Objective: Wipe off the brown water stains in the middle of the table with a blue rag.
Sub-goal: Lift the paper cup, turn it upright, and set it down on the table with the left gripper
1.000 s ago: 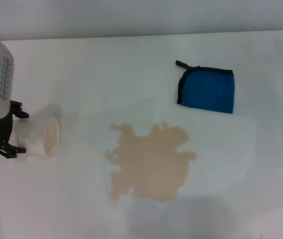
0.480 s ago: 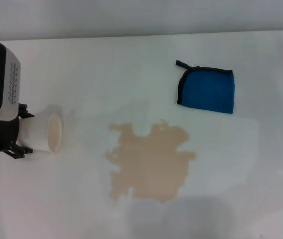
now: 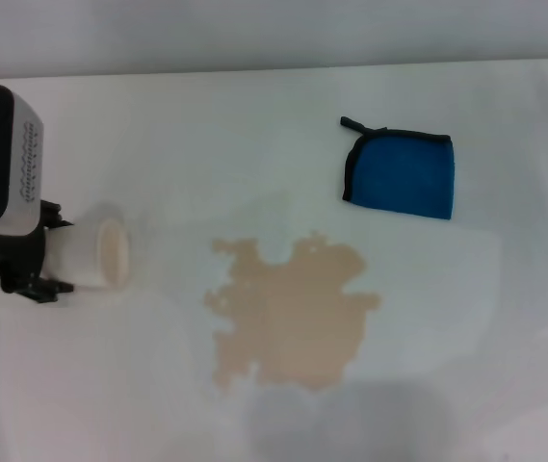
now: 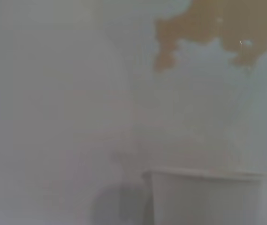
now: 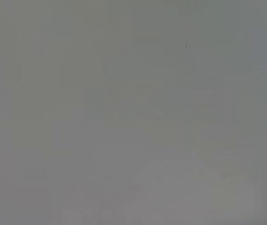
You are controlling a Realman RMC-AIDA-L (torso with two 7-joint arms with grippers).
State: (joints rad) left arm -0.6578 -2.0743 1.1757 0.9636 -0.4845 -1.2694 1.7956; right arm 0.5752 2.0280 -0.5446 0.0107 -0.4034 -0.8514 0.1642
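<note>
The brown water stains (image 3: 288,313) lie as one ragged tan puddle in the middle of the white table (image 3: 254,144); part of the puddle also shows in the left wrist view (image 4: 217,28). The blue rag (image 3: 401,173), folded, with black trim and a loop, lies flat beyond and to the right of the puddle, untouched. My left gripper (image 3: 57,253) is at the left edge, well left of the puddle, open around a white cup (image 3: 95,255) lying on its side with its mouth facing the puddle. The cup's rim shows in the left wrist view (image 4: 203,197). My right gripper is out of view.
The table's far edge (image 3: 274,69) runs across the top of the head view. The right wrist view shows only a plain grey surface.
My left gripper has pushed the white cup a little to the right and farther back. The puddle and the rag have not moved.
</note>
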